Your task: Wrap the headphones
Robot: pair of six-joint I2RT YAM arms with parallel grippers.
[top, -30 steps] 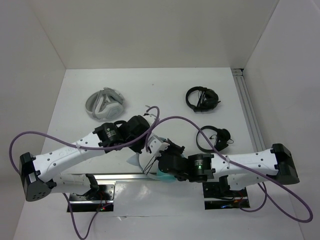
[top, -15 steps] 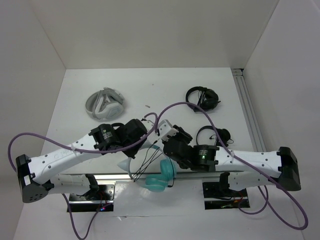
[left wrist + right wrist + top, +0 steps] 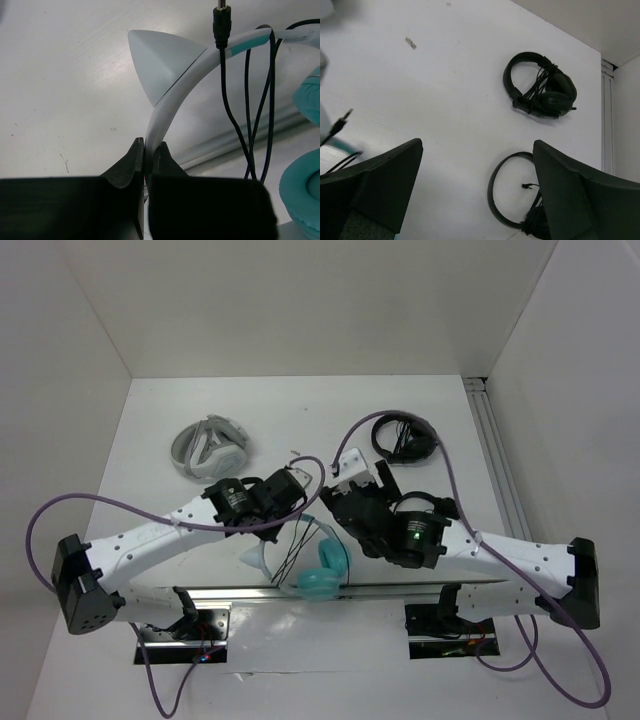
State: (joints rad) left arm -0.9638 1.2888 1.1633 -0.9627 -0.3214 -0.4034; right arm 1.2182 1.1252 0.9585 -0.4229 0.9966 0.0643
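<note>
The left gripper (image 3: 146, 150) is shut tight on the headphones (image 3: 322, 570), its two fingers pinching the thin headband (image 3: 175, 90) just below one of the ear-like points. Holding the band on its edge probably keeps the frame fixed, so that the cable (image 3: 248, 100) can be wound around it. The headphones sit at the near edge of the table (image 3: 300, 410), between the two arm bases, with the teal cups (image 3: 325, 562) hanging lowest over the rail. I cannot tell whether the cups touch anything.

The cable is only partly wrapped. It drapes in loose loops over the band near the cups, and its plug (image 3: 221, 22) sticks up free.

The right gripper (image 3: 477, 150) stands wide open and holds nothing. It is up over the middle of the table, well apart from the cable, so the left grip alone carries the headphones. It would have to come down to the loose cable to take another turn.

Two black headphones (image 3: 542, 90) lie toward the right edge with their cords bundled, and grey-white headphones (image 3: 210, 448) lie toward the far left.
</note>
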